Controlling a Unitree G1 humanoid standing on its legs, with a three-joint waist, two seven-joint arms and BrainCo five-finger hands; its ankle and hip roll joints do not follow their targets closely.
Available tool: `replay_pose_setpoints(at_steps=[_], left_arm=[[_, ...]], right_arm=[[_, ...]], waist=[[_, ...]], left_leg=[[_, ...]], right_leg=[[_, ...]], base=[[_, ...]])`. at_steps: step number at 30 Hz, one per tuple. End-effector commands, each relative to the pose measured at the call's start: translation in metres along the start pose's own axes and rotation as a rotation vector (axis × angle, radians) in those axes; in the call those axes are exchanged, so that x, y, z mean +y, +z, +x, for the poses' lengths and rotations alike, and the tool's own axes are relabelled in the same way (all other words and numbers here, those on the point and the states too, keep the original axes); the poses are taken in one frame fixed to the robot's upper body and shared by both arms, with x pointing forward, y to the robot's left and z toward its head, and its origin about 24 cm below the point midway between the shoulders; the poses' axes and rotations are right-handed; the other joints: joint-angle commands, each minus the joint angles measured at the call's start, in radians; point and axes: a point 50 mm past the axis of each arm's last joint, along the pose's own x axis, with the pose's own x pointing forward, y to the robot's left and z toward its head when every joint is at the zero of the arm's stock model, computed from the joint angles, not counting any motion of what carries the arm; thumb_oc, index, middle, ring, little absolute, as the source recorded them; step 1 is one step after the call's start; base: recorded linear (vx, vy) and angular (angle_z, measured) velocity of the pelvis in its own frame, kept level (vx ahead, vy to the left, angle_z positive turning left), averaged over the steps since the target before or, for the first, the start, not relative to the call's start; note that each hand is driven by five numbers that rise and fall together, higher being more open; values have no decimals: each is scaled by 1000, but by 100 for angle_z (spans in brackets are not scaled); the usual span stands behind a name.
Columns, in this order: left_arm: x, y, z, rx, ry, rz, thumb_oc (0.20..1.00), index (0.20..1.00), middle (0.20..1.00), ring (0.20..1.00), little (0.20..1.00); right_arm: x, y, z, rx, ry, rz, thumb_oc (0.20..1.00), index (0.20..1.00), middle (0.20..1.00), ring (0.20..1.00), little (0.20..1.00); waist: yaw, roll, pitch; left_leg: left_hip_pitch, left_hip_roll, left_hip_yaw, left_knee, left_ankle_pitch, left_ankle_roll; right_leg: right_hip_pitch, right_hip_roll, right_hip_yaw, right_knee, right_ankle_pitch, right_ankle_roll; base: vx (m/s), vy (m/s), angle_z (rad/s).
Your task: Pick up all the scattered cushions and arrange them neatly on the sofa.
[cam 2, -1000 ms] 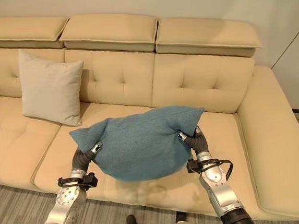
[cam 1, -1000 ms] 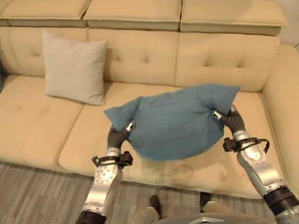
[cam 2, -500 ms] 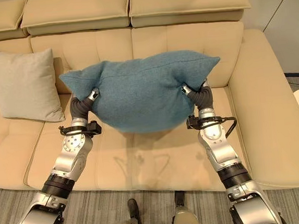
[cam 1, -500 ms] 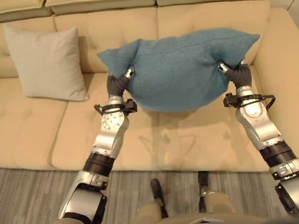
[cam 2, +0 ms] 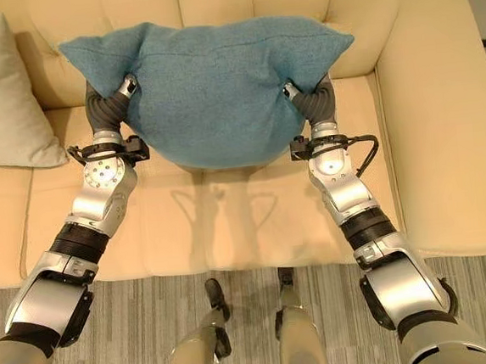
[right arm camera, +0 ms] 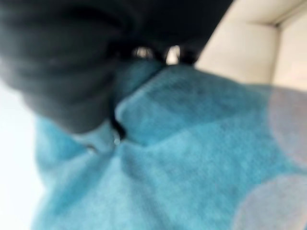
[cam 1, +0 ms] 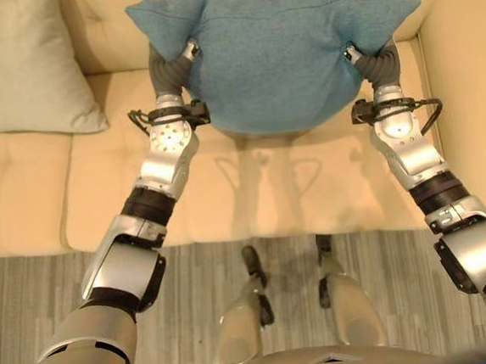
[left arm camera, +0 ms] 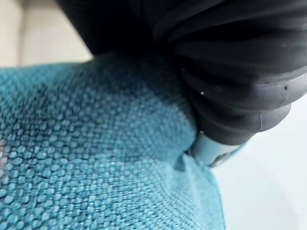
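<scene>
A blue cushion [cam 1: 283, 51] hangs in the air over the cream sofa's seat [cam 1: 252, 190], close to the backrest. My left hand [cam 1: 169, 65] is shut on its left corner and my right hand [cam 1: 377, 61] on its right corner, with the cloth bunched at both. The wrist views show the blue weave [left arm camera: 96, 158] pressed against each hand's dark cover [right arm camera: 62, 62]. A pale grey cushion [cam 1: 16, 66] leans upright against the backrest at the far left.
The sofa's right arm [cam 2: 434, 131] runs forward beside my right arm. Grey striped carpet [cam 1: 31, 286] lies in front of the seat edge. Bare seat shows between the pale cushion and the blue one.
The view has tilted down and drawn closer to the sofa. Both arms have stretched forward, carrying the blue cushion from above the seat's front to near the backrest.
</scene>
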Motion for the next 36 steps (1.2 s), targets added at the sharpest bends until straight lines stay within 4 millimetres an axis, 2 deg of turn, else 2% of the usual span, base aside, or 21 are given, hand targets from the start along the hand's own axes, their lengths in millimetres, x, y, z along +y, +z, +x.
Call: replay_pose_setpoints(at_steps=[1, 7, 12, 13, 16, 17, 18, 19, 20, 22, 25, 26, 30, 31, 33, 35, 36], left_arm=[[-36, 77, 22, -325, -128, -92, 200, 200, 200, 200, 200], [-43, 67, 22, -281, -141, -91, 200, 200, 200, 200, 200], [-44, 65, 24, -271, -145, -71, 200, 200, 200, 200, 200], [-44, 67, 29, -266, -138, -56, 200, 200, 200, 200, 200], [-45, 79, 37, -292, -113, -31, 200, 200, 200, 200, 200], [-43, 84, 41, -301, -88, -34, 915, 915, 915, 915, 915], [-40, 91, 46, -316, -36, -56, 1000, 1000, 1000, 1000, 1000], [-40, 91, 46, -317, -35, -56, 1000, 1000, 1000, 1000, 1000], [-37, 96, 49, -323, -8, -78, 1000, 1000, 1000, 1000, 1000], [-29, 105, 59, -322, 17, -56, 1000, 1000, 1000, 1000, 1000], [-21, 106, 66, -297, 28, -19, 1000, 1000, 1000, 1000, 1000], [-9, 112, 74, -281, 19, 51, 1000, 1000, 1000, 1000, 1000], [-1, 117, 76, -299, 12, 83, 1000, 1000, 1000, 1000, 1000], [7, 121, 77, -308, 20, 113, 1000, 1000, 1000, 1000, 1000], [13, 121, 78, -307, 32, 128, 1000, 1000, 1000, 1000, 1000], [29, 127, 79, -323, 65, 150, 1000, 1000, 1000, 1000, 1000], [29, 127, 79, -323, 65, 150, 1000, 1000, 1000, 1000, 1000]], right_arm=[[30, 75, 23, -293, 87, 97, 200, 200, 200, 200, 200], [14, 79, 39, -284, 37, 44, 200, 200, 200, 200, 200], [6, 85, 46, -293, 13, 22, 200, 200, 200, 200, 200], [1, 93, 55, -302, -3, -33, 200, 200, 200, 200, 200], [-6, 103, 64, -311, -51, -82, 200, 200, 200, 200, 200], [-9, 107, 68, -314, -77, -114, 222, 222, 222, 222, 222], [-15, 113, 74, -313, -121, -149, 504, 504, 504, 504, 504], [-14, 113, 74, -314, -121, -149, 805, 805, 805, 805, 805], [-16, 116, 78, -306, -134, -170, 1000, 1000, 1000, 1000, 1000], [-21, 117, 85, -266, -137, -204, 1000, 1000, 1000, 1000, 1000], [-28, 115, 89, -220, -148, -226, 1000, 1000, 1000, 1000, 1000], [-41, 113, 94, -174, -169, -259, 1000, 1000, 1000, 1000, 1000], [-52, 112, 94, -160, -176, -274, 1000, 1000, 1000, 1000, 1000], [-63, 111, 93, -156, -188, -307, 1000, 1000, 1000, 1000, 1000], [-69, 112, 93, -159, -196, -317, 1000, 1000, 1000, 1000, 1000], [-88, 114, 91, -166, -236, -346, 1000, 1000, 1000, 1000, 1000], [-88, 114, 91, -166, -236, -346, 1000, 1000, 1000, 1000, 1000]], waist=[[24, -32, -55], [38, -14, -21], [41, -10, -20], [46, -8, -19], [50, -3, -22], [52, -2, -24], [53, 0, -24], [53, 1, -24], [53, 0, -26], [55, 1, -34], [56, 2, -40], [56, 4, -45], [57, 5, -50], [54, 4, -56], [52, 3, -58], [49, 2, -64], [49, 2, -63]], left_leg=[[-60, -8, -77, 114, -39, -46], [-130, -13, -98, 114, -21, -48], [-165, -12, -108, 108, -7, -51], [-186, -10, -113, 94, 9, -57], [-197, -7, -119, 59, 29, -64], [-199, -6, -119, 45, 36, -67], [-203, -6, -120, 26, 52, -76], [-203, -6, -120, 25, 53, -76], [-204, -5, -120, 13, 57, -78], [-209, -2, -120, -7, 72, -84], [-213, -2, -120, -9, 74, -85], [-213, -2, -122, -7, 76, -84], [-202, -4, -126, -4, 73, -84], [-196, -5, -125, 1, 69, -84], [-191, -6, -124, 5, 64, -85], [-174, -11, -121, 13, 52, -82], [-173, -11, -121, 13, 52, -82]], right_leg=[[-19, -48, 4, 118, -52, 103], [-89, -59, -4, 120, -38, 102], [-119, -61, -11, 116, -32, 100], [-142, -61, -14, 113, -26, 100], [-163, -56, -16, 103, -19, 103], [-168, -55, -18, 97, -16, 105], [-173, -54, -21, 87, -8, 108], [-174, -54, -22, 86, -8, 108], [-177, -51, -21, 80, -5, 109], [-184, -45, -21, 61, 5, 111], [-186, -44, -19, 51, 13, 113], [-187, -42, -14, 50, 15, 114], [-177, -42, -15, 49, 14, 112], [-169, -44, -15, 47, 14, 111], [-163, -44, -16, 47, 13, 112], [-143, -46, -12, 44, 14, 112], [-142, -46, -12, 44, 14, 112]], base=[[0, 0, 0], [1, -2, 3], [-5, -22, 12], [1, -13, 11], [10, -11, 2], [17, -31, 11], [12, -22, 12], [4, -15, 7], [15, -26, 4], [9, -14, 2], [0, 0, 0], [0, 0, 0], [0, 0, 0], [0, 0, 0], [0, 0, 0], [0, 0, 0], [0, 0, 0]])
